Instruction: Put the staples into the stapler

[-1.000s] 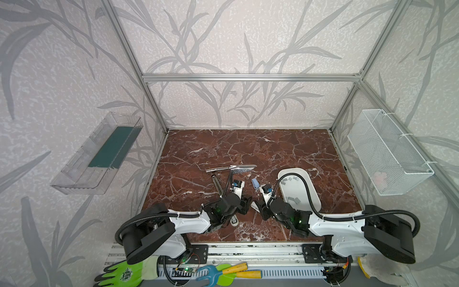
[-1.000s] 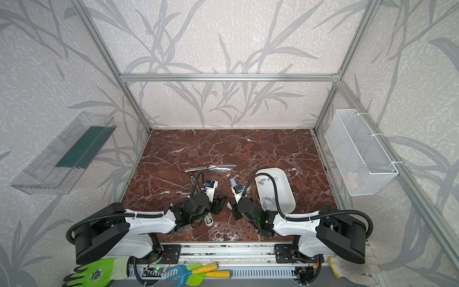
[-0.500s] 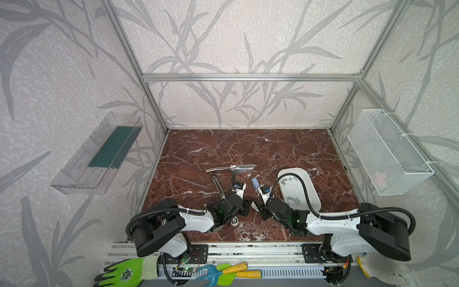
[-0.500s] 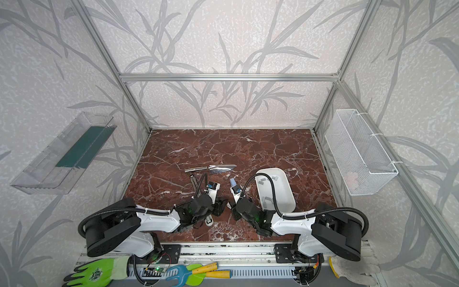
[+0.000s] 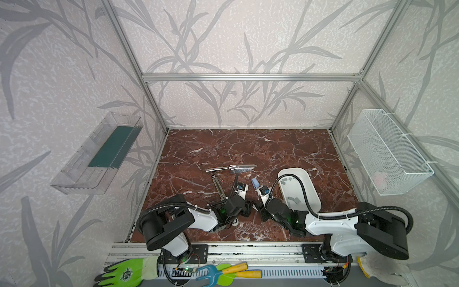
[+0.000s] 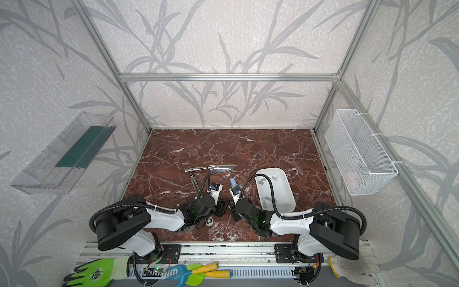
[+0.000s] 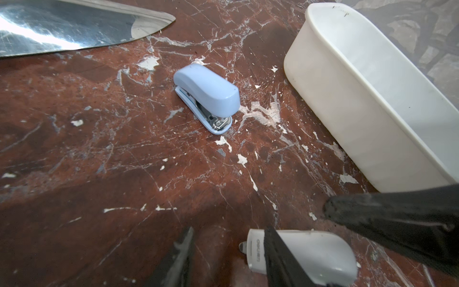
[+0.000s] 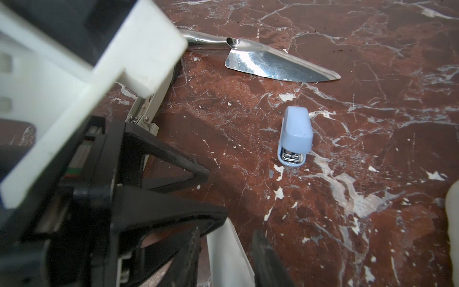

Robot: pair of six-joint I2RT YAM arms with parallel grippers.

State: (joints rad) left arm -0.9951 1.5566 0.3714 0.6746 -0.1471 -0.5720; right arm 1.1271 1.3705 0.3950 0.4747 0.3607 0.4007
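Beside white tray (image 5: 311,190), blue stapler (image 5: 255,183), long axis roughly front-to-back, mouth facing front.

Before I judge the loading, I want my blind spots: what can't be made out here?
White stapler: mostly hidden between the wrists in both top views; cut by the bottom edge and left pincer in the left wrist view; load unknown.
Staples: too small to count in a top view; the bin wall hides them in the left wrist view.
Right pincer: blurred, cut by the right wrist view's bottom edge.
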